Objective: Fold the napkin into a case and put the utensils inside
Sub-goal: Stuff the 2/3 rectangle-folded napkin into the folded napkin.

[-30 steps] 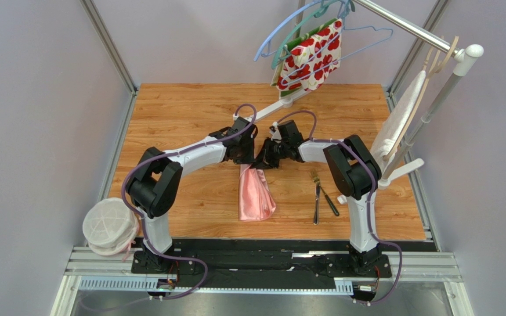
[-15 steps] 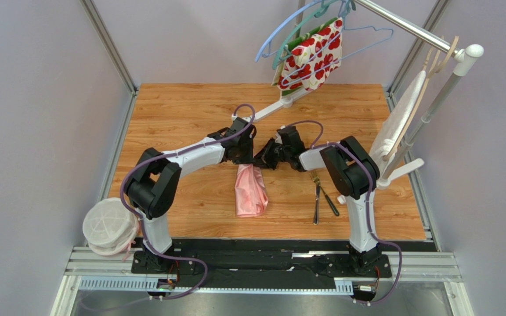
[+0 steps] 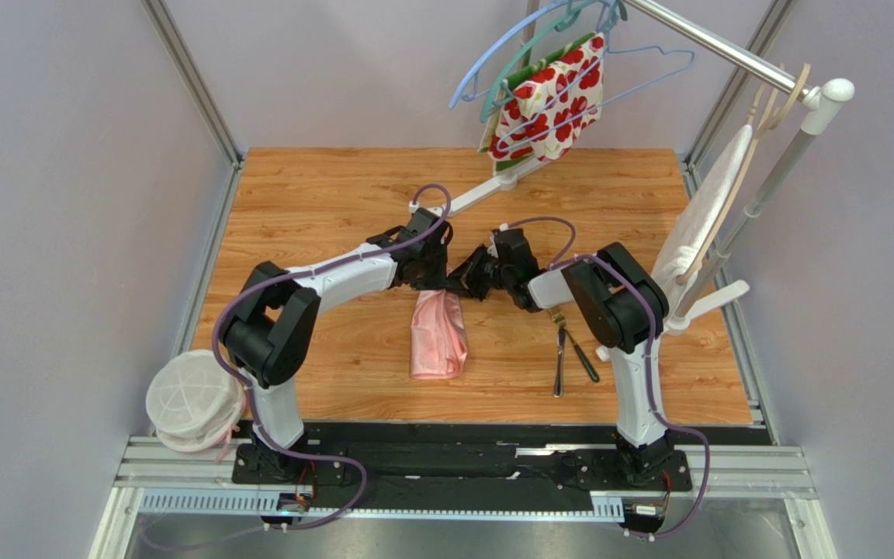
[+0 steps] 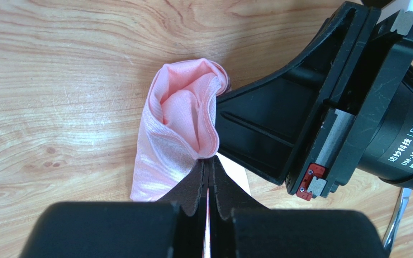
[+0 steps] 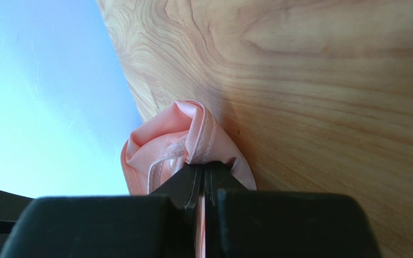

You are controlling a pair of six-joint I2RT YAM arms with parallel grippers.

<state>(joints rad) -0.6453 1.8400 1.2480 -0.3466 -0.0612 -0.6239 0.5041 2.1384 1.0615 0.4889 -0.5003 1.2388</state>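
The light-pink napkin (image 3: 438, 335) lies bunched on the wooden table, its far end lifted between both grippers. My left gripper (image 3: 445, 280) is shut on its top edge. In the left wrist view the pads (image 4: 199, 180) pinch the napkin (image 4: 177, 126), which bulges into a rounded fold. My right gripper (image 3: 466, 283) faces the left one and is shut on the same end. In the right wrist view a hemmed edge of the napkin (image 5: 179, 142) sits between the closed fingertips (image 5: 204, 167). The utensils, a fork (image 3: 558, 347) and a darker thin piece (image 3: 581, 355), lie right of the napkin.
A clothes rack (image 3: 714, 47) crosses the back right, with hangers, a red-and-white floral cloth (image 3: 551, 107) and a white cloth (image 3: 706, 210). Its white foot (image 3: 498, 184) reaches onto the table behind the grippers. A white round container (image 3: 193, 400) sits at the near left corner.
Both grippers kept their hold and the right one shifted a little. The napkin went from a spread triangular drape to a narrower bunched bundle lying further left.
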